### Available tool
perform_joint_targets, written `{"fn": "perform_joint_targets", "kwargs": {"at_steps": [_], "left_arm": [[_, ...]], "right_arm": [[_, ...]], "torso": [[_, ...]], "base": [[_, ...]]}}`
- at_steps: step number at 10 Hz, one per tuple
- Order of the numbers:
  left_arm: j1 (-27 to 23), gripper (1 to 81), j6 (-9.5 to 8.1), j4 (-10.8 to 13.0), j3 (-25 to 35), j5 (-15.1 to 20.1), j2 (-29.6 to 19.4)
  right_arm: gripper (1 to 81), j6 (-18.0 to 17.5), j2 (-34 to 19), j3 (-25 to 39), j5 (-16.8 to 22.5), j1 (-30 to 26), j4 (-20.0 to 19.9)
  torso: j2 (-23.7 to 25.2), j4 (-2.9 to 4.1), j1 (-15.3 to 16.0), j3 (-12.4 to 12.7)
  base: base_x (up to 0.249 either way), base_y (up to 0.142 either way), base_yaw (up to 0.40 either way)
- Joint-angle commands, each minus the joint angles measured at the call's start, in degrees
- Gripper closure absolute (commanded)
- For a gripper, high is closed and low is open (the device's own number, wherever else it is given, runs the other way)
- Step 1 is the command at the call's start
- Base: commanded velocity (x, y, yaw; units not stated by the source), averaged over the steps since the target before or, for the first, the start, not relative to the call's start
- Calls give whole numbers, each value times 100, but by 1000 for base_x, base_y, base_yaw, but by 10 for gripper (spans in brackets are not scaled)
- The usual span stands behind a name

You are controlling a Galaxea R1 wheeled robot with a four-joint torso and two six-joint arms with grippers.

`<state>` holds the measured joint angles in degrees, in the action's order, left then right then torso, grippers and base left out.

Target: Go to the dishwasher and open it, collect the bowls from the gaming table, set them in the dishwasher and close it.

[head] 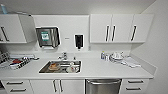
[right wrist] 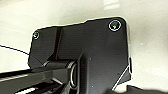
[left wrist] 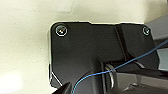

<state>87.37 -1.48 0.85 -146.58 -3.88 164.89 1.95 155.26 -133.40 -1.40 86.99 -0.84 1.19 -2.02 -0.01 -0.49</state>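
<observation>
Dishwasher (head: 103, 86) shut under white counter (head: 100, 70) right of sink (head: 60, 67), jaws' state indiscernible

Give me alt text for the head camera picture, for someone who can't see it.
A white kitchen counter seen from above, with a closed stainless-steel dishwasher built in under it, right of a steel sink holding dishes. White wall cabinets hang above, with a paper towel dispenser and a soap dispenser on the wall.
</observation>
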Motion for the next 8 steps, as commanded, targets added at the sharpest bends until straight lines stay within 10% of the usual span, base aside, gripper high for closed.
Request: {"fn": "perform_joint_targets", "kwargs": {"at_steps": [1,8], "left_arm": [[-295,10,33,64,15,291,-61],[-286,10,33,64,15,291,-61]], "right_arm": [[10,-10,-133,43,298,-301,-30],[10,-10,-133,43,307,-309,-30]], "torso": [[0,0,1,0],[0,0,1,0]], "base": [[147,0,0],[147,0,0]]}}
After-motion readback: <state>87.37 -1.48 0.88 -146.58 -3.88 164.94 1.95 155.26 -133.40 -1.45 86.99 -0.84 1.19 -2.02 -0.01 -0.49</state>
